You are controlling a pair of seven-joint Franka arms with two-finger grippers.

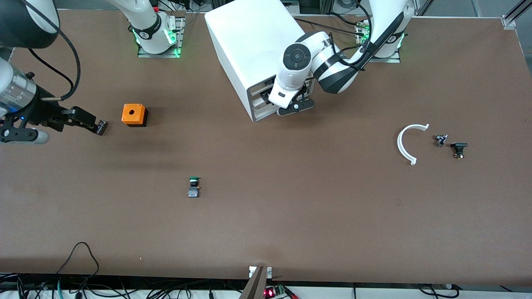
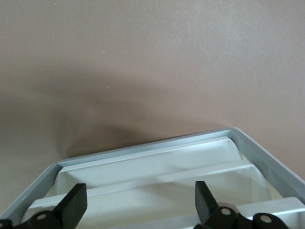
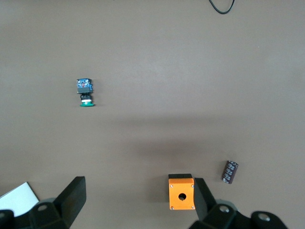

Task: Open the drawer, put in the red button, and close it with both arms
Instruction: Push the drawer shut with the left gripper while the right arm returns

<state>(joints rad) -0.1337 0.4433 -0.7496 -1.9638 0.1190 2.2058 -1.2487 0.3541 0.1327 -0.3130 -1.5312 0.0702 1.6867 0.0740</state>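
The white cabinet (image 1: 253,45) stands toward the robots' bases, its stacked drawer fronts (image 1: 261,104) facing the front camera. The drawers look pushed in; part of the front is hidden by the left arm. My left gripper (image 1: 296,107) is open at the cabinet's front. In the left wrist view my left gripper (image 2: 139,191) has its fingers spread wide over white drawer fronts (image 2: 157,167) in the grey frame (image 2: 143,149); I cannot tell which is the second drawer. My right gripper (image 1: 93,123) (image 3: 139,186) is open and empty, up over the table beside the orange box. The red button is out of view.
An orange box with a hole (image 1: 134,114) (image 3: 181,192) and a small dark capacitor (image 1: 102,126) (image 3: 230,171) lie toward the right arm's end. A green-capped button (image 1: 193,187) (image 3: 86,91) lies nearer the front camera. A white curved piece (image 1: 407,143) and two small parts (image 1: 459,148) lie toward the left arm's end.
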